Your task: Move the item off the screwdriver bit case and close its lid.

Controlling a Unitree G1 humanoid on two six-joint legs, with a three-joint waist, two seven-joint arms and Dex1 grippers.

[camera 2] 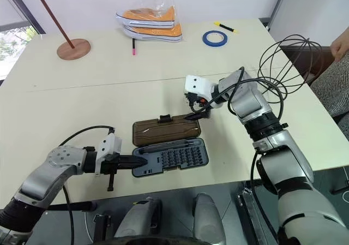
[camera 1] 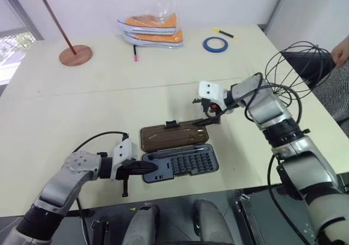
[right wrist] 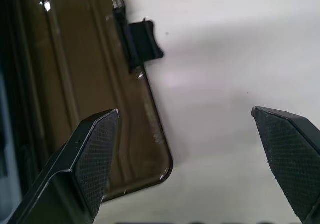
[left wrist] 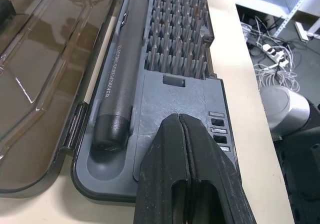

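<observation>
At the near edge of the table [camera 1: 82, 108], centre, the screwdriver bit case [camera 1: 182, 162] is laid open: dark grey tray w/ rows of bits and a pen-type driver [left wrist: 120, 79] along its far side. The lid [camera 1: 174, 136] is folded flat on the far side of the tray, smoky brown, w/ its black latch [camera 1: 170, 124] on the far edge. The item [camera 1: 297, 65], a black wire globe, is seen off the case, well apart at the far right table edge, next to a person's hand [camera 1: 341, 49].

The left gripper [camera 1: 143, 171] is laid on the tray's left end, jaws pressed together, nothing between them. The right gripper [right wrist: 187, 164] is held over the lid's right far corner, jaws wide apart, nothing gripped; one finger [right wrist: 95, 154] is seen above the lid, the other above bare table.

Further off, at the far side: orange shoes [camera 1: 151, 29] in a clear bag, blue tape roll [camera 1: 215, 44], yellow marker [camera 1: 224, 34], pink pen [camera 1: 134, 53], a brown stand [camera 1: 74, 54] at far left.
</observation>
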